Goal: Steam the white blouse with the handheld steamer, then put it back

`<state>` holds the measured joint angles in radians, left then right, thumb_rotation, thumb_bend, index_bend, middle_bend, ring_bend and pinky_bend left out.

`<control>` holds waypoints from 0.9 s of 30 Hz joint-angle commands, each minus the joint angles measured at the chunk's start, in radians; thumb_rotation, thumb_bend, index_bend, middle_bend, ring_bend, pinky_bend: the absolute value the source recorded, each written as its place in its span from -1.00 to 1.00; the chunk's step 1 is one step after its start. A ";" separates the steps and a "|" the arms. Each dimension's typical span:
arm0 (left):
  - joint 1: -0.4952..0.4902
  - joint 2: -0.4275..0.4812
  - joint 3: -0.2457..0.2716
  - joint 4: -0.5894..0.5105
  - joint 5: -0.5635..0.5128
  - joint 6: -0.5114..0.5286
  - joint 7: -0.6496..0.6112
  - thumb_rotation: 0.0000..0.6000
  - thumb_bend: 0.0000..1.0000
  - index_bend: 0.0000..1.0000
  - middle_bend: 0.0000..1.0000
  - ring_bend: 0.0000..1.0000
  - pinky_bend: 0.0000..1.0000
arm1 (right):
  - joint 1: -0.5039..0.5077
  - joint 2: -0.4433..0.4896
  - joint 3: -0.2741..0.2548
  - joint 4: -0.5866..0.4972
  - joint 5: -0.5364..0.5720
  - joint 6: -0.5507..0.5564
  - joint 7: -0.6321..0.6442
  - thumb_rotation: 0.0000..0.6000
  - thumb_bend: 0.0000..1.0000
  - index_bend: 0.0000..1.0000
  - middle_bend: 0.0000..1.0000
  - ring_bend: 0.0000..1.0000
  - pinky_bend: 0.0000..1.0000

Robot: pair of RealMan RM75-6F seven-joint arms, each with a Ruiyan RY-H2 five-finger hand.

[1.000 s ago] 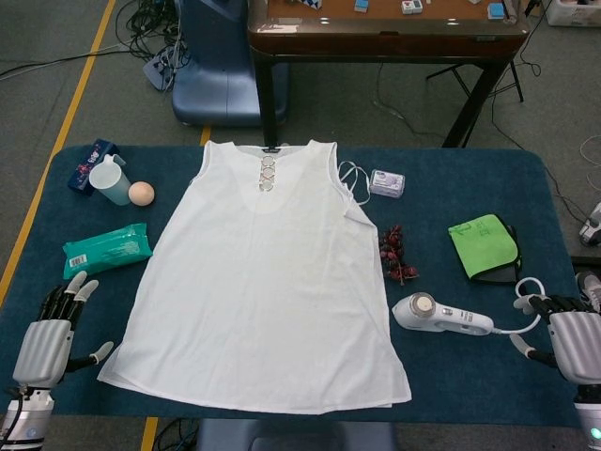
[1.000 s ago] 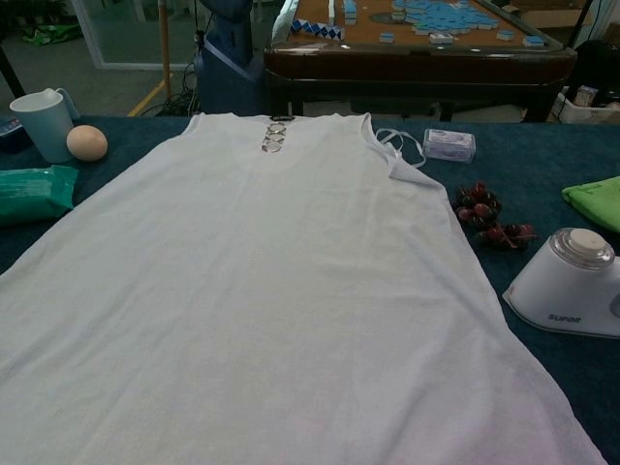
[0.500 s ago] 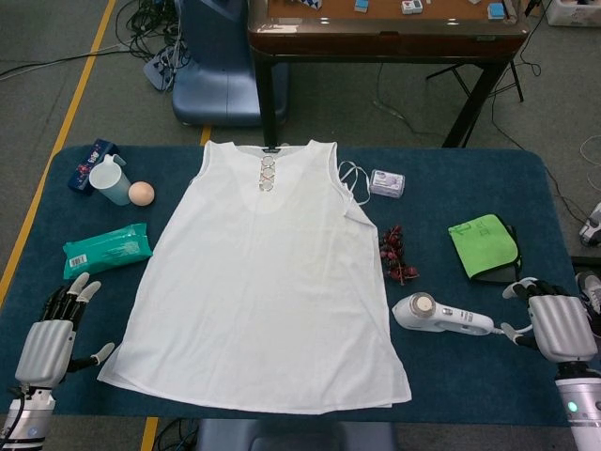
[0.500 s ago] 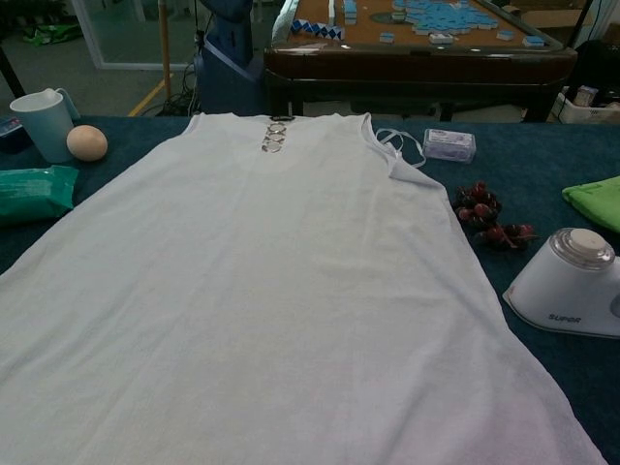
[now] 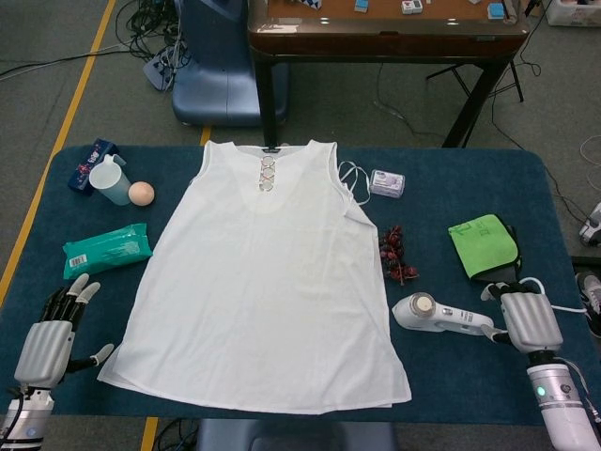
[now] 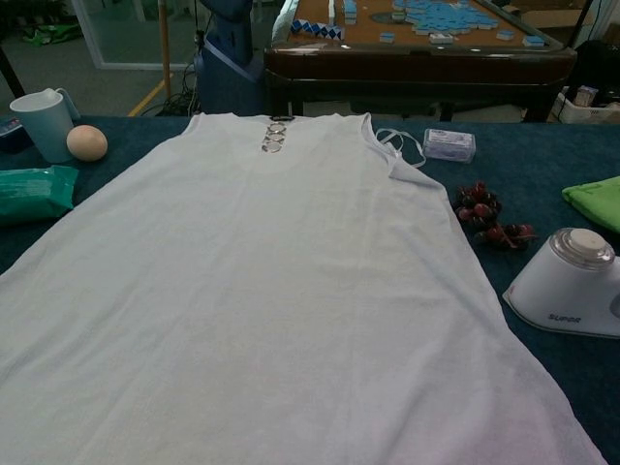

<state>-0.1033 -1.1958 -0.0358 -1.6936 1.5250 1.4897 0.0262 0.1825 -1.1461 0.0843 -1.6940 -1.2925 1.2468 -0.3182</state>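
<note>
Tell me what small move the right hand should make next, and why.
Probably close the fingers around the steamer handle. The right hand sits at the handle's end, no firm grip visible, and the steamer lies on the table beside the flat white blouse. The left hand rests open, apart from it.

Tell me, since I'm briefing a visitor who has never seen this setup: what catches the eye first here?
The white blouse spread flat across the middle of the dark blue table dominates. To its right lies the white handheld steamer, with the right hand at its handle end, while the left hand rests open at the table's near left corner.
</note>
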 commanded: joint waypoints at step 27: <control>0.008 0.005 0.001 0.033 -0.003 0.009 -0.044 1.00 -0.72 -0.85 -1.00 -0.98 -1.00 | 0.093 -0.133 -0.003 0.085 0.116 -0.120 -0.079 1.00 -0.65 -0.11 -0.15 -0.38 -0.26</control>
<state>-0.0952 -1.1907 -0.0346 -1.6606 1.5221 1.4988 -0.0176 0.2744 -1.2778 0.0809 -1.6100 -1.1777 1.1282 -0.3970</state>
